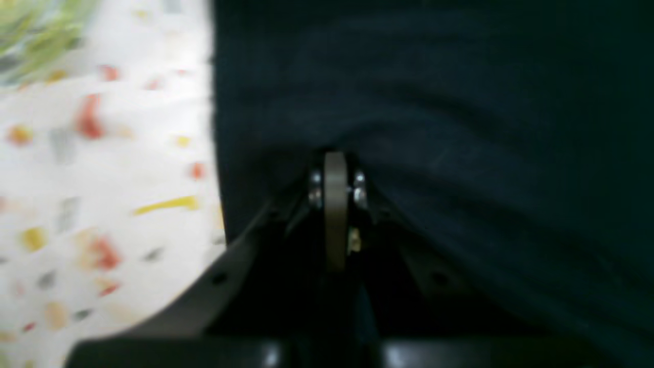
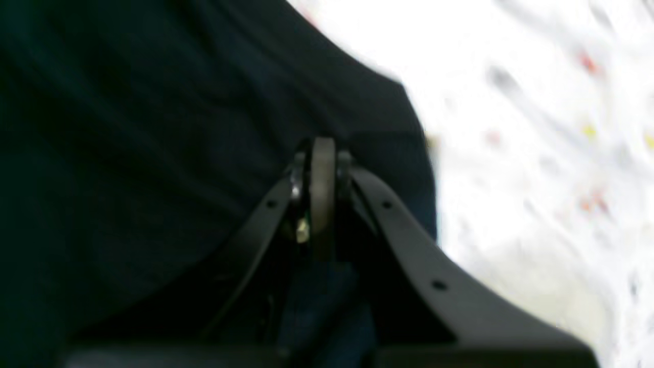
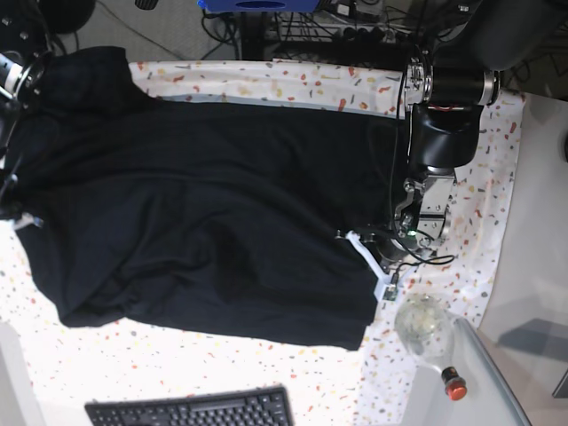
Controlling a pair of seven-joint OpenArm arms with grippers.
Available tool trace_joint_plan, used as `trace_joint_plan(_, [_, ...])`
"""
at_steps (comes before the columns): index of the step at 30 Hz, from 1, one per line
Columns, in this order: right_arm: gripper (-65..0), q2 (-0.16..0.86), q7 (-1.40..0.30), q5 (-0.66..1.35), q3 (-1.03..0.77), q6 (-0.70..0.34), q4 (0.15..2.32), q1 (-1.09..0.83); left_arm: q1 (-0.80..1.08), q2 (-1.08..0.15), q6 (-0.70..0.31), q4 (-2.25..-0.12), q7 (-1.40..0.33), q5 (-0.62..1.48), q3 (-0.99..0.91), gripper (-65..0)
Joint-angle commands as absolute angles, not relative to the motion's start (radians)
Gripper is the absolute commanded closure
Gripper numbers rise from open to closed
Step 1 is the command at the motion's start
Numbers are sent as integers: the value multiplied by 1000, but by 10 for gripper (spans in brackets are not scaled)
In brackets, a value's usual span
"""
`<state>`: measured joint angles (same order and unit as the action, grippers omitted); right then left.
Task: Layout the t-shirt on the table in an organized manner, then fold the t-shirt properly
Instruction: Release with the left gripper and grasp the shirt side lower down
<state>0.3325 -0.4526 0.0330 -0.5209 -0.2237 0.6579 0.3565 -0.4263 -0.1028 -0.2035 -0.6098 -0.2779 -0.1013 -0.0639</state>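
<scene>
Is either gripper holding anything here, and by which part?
Both appear shut on the t-shirt: left gripper near a side edge, right gripper near a corner. Blur prevents certainty.

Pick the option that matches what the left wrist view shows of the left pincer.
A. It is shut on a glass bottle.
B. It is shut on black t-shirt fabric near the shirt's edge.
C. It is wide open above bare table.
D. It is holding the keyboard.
B: in the left wrist view the left pincer is closed, with the t-shirt bunched at its tip, and the speckled table beside the fabric's edge.
</scene>
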Motion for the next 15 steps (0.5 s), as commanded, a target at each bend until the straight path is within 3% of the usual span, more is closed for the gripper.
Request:
trace_joint_plan(1, [0,344,-407,38,-490,-219,638,394,-444,-125,-154,-602,-360,-140,-67,0])
trace_joint_plan(9, [0,357,-251,38,-401,-217,440,512,-487,-124,-153,-628,-366,-140,-67,0])
trace_joint_plan(15, [0,358,-340,39,-406,-219,708,467,-461,-116,-153,-789,-386,-139,-73,0])
